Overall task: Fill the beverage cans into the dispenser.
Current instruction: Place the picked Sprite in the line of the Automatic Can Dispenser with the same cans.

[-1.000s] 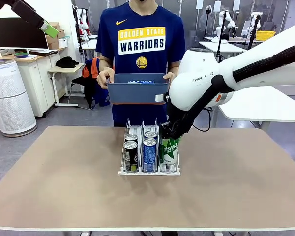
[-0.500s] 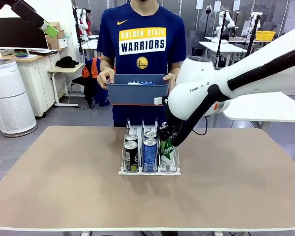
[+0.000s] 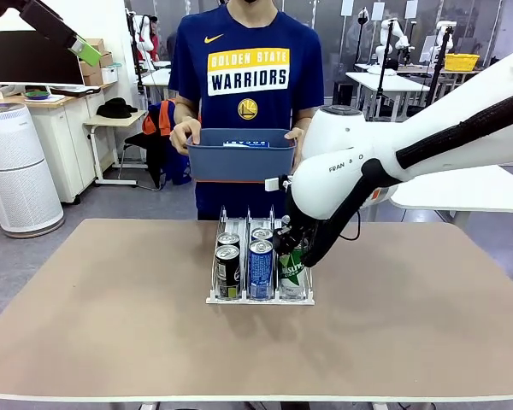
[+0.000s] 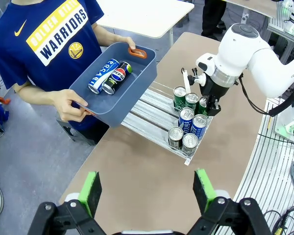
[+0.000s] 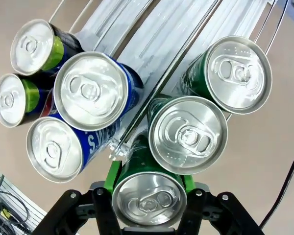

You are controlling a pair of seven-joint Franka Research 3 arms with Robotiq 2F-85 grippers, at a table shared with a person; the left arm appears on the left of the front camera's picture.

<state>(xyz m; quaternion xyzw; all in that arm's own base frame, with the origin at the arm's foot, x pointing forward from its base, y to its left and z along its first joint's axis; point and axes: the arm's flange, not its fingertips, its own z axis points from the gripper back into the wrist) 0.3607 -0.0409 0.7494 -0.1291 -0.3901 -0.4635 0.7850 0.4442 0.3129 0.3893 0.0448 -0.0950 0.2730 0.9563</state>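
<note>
The dispenser (image 3: 261,299) stands mid-table with black (image 3: 227,266), blue (image 3: 260,266) and green cans in its three lanes. My right gripper (image 3: 289,248) is shut on a green can (image 3: 293,273) standing at the front of the right lane. From the right wrist, this green can (image 5: 149,198) sits between the green pads (image 5: 111,176), with two more green cans (image 5: 188,134) behind it in the same lane. My left gripper (image 4: 147,190) hangs open high above the table, holding nothing.
A person at the far side holds a blue-grey tub (image 3: 239,158) above the table edge; in it lie a blue can (image 4: 102,76) and a black can (image 4: 116,77). The rear parts of the dispenser lanes (image 4: 147,105) are bare.
My right gripper has come down and slightly left, lowering the green can into the front of the right lane. The person and tub have stayed put.
</note>
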